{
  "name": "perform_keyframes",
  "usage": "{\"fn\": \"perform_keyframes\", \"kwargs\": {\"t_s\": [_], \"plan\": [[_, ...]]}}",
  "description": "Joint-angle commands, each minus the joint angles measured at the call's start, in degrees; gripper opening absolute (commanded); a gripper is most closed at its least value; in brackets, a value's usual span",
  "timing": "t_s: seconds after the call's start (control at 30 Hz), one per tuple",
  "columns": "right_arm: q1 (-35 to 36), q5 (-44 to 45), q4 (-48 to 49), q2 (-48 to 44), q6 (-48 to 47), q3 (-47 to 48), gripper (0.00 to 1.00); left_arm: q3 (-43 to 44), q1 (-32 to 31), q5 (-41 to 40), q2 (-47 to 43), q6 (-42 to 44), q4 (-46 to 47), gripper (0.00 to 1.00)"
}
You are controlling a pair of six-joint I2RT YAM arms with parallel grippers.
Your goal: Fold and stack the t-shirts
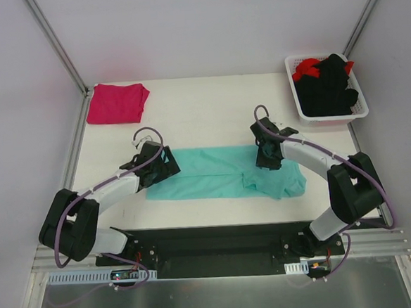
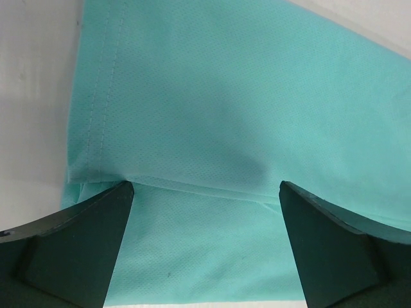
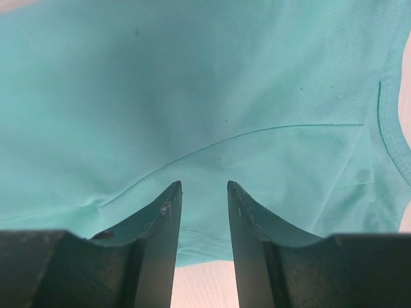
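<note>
- Teal shirt (image 1: 221, 172) lies folded lengthwise on the near half of the table (image 1: 203, 119).
- Pink shirt (image 1: 119, 102) sits folded far left; basket (image 1: 330, 117) of dark clothes (image 1: 328, 89) far right (overhead view only).
- Wrist views: left gripper (image 2: 205, 186) gapes wide, empty; right gripper (image 3: 204, 185) narrowly parted, gripping nothing.

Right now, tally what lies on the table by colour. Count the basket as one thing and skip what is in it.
Teal shirt: 1
Pink shirt: 1
White basket: 1 (the black and red clothes inside are not counted)
Total: 3
</note>
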Motion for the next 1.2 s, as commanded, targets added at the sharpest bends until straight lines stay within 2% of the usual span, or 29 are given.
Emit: {"fn": "perform_keyframes", "kwargs": {"t_s": [0.0,0.33,0.6,0.8,1.17], "plan": [[-0.3,-0.6,-2.7,0.3,-1.3,2.9,0.38,-3.6,-1.9,3.2,-0.5,-4.1,-8.4,0.99],[-3.5,-3.6,-1.6,1.7,-0.3,2.0,0.39,-3.1,-4.5,1.1,-5.2,-5.4,-12.9,0.99],[-9.7,-0.6,-0.8,0.4,4.0,2.3,0.39,-2.9,-4.6,0.6,-7.2,-5.4,-14.7,0.99],[-12.0,0.8,-1.1,5.4,5.1,4.5,0.39,-2.4,-4.7,0.7,-6.7,-5.6,-14.8,0.99],[-15.4,-5.0,-1.3,16.9,1.5,13.4,0.38,-2.5,-5.3,0.7,-9.1,-6.1,-16.5,0.99]]}}
